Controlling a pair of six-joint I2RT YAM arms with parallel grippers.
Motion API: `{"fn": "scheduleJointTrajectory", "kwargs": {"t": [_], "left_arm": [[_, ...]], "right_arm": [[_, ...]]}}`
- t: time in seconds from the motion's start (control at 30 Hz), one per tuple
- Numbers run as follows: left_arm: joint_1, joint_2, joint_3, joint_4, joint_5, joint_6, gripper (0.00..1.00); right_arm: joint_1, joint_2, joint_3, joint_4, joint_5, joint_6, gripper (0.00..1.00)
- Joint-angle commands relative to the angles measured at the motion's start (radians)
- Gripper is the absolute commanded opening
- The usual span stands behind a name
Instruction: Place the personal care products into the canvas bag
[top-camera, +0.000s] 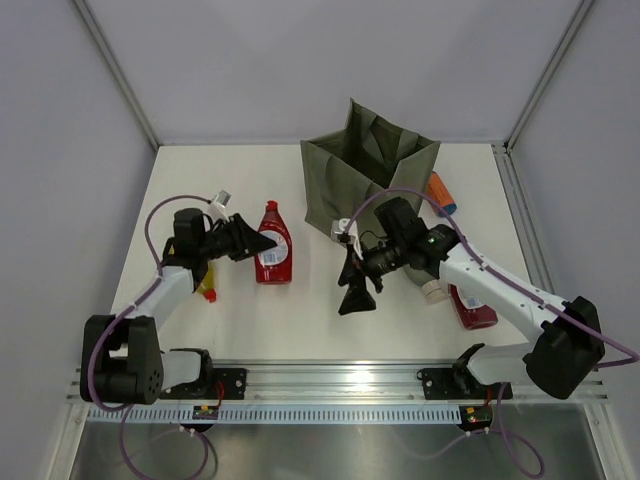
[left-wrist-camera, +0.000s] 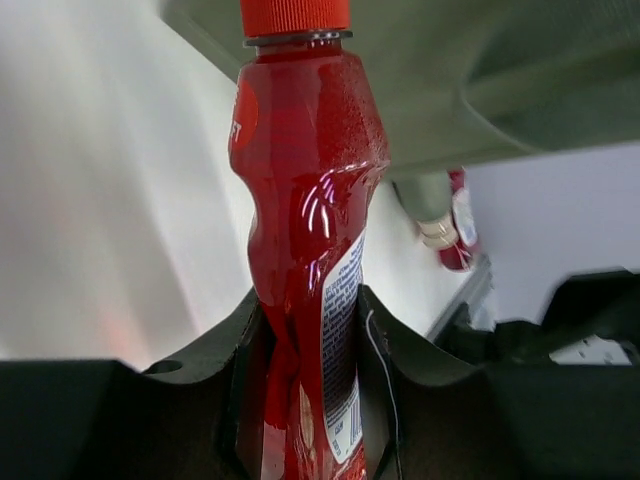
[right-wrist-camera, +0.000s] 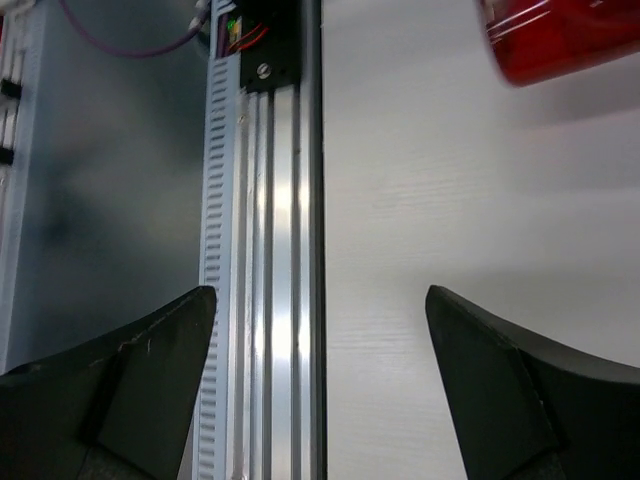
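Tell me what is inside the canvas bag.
Through the open top of the bag, only folded olive fabric shows; no bottle is visible. The bottom is dark and partly covered by the near wall, so something small could be hidden there.

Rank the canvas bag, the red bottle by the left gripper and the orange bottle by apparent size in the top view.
1. canvas bag, by far the largest.
2. red bottle.
3. orange bottle, smallest, though the bag may hide part of it.
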Motion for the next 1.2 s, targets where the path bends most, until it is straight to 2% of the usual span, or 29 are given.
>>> {"fn": "scheduleJointTrajectory", "kwargs": {"t": [0.0, 0.03, 0.1, 0.23, 0.37, 0.5, 0.67, 0.73, 0.8, 0.9, 0.97, 1.07, 1.1, 1.17], "left_arm": [[-0.070, -0.110, -0.055, 0.348, 0.117, -0.174, 0.00], [-0.084, -0.123, -0.045, 0.342, 0.109, -0.173, 0.00], [-0.099, -0.159, -0.031, 0.337, 0.107, -0.186, 0.00], [-0.101, -0.230, -0.015, 0.331, 0.127, -0.190, 0.00], [-0.102, -0.316, -0.006, 0.333, 0.165, -0.179, 0.00], [-0.102, -0.376, 0.002, 0.322, 0.179, -0.177, 0.00], [-0.102, -0.419, 0.005, 0.337, 0.195, -0.203, 0.00], [-0.102, -0.426, 0.008, 0.334, 0.195, -0.203, 0.00], [-0.102, -0.428, 0.000, 0.342, 0.201, -0.209, 0.00], [-0.104, -0.430, -0.009, 0.380, 0.207, -0.237, 0.00], [-0.107, -0.428, -0.018, 0.387, 0.199, -0.239, 0.00], [-0.130, -0.401, -0.057, 0.428, 0.179, -0.251, 0.00], [-0.138, -0.388, -0.066, 0.439, 0.169, -0.249, 0.00], [-0.151, -0.336, -0.083, 0.440, 0.141, -0.245, 0.00]], "right_arm": [[0.042, 0.004, -0.035, 0.413, 0.252, 0.375, 0.94], [0.060, 0.024, -0.024, 0.467, 0.309, 0.514, 0.94], [0.074, 0.080, 0.026, 0.492, 0.328, 0.546, 0.95], [0.082, 0.159, 0.117, 0.573, 0.282, 0.723, 0.99], [0.082, 0.188, 0.246, 0.593, 0.274, 0.788, 1.00], [0.082, 0.191, 0.346, 0.540, 0.294, 0.773, 1.00], [0.082, 0.220, 0.404, 0.480, 0.337, 0.660, 1.00], [0.082, 0.252, 0.413, 0.466, 0.317, 0.658, 1.00], [0.082, 0.300, 0.419, 0.463, 0.221, 0.660, 1.00], [0.103, 0.358, 0.435, 0.391, 0.208, 0.640, 0.99], [0.114, 0.387, 0.435, 0.354, 0.230, 0.618, 0.98], [0.117, 0.421, 0.384, 0.380, 0.224, 0.640, 0.86], [0.123, 0.446, 0.384, 0.371, 0.216, 0.620, 0.76], [0.136, 0.482, 0.411, 0.313, 0.259, 0.575, 0.72]]}}
